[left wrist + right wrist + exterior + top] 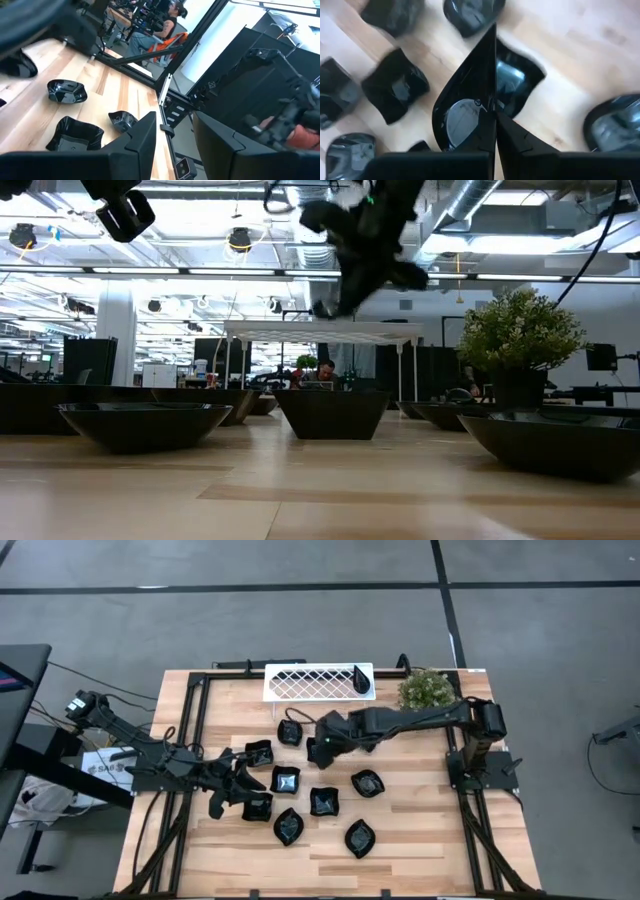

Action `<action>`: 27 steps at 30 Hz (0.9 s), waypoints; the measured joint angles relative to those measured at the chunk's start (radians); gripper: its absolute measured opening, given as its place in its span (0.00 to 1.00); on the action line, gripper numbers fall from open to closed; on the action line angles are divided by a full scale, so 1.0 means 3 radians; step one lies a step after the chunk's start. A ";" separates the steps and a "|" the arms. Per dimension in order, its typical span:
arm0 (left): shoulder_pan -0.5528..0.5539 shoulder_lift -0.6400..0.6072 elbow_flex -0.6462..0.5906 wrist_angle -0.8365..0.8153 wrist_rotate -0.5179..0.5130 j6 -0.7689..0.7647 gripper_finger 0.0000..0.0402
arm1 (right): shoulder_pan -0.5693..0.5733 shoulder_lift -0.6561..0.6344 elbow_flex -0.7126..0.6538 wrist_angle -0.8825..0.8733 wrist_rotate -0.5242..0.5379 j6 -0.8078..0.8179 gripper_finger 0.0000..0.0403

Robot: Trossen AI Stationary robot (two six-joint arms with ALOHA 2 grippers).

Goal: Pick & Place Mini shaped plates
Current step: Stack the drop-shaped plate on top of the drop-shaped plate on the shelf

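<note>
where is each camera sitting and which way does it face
High view: above the table, looking straight down; both arms show, with the white lattice tray.
Low view: at table-top height, looking level into the room; the arms hang in from above.
Left wrist view: looks past the open left gripper at the table edge.
Right wrist view: looks down past the shut right gripper holding a teardrop plate.
Shared: all show the mini shaped plates.
</note>
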 joint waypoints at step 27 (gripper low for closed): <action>0.0995 -0.0017 0.0000 -0.0010 -0.0019 0.0169 0.33 | -0.2078 -0.0443 0.0773 -0.1234 -0.0984 -0.2395 0.00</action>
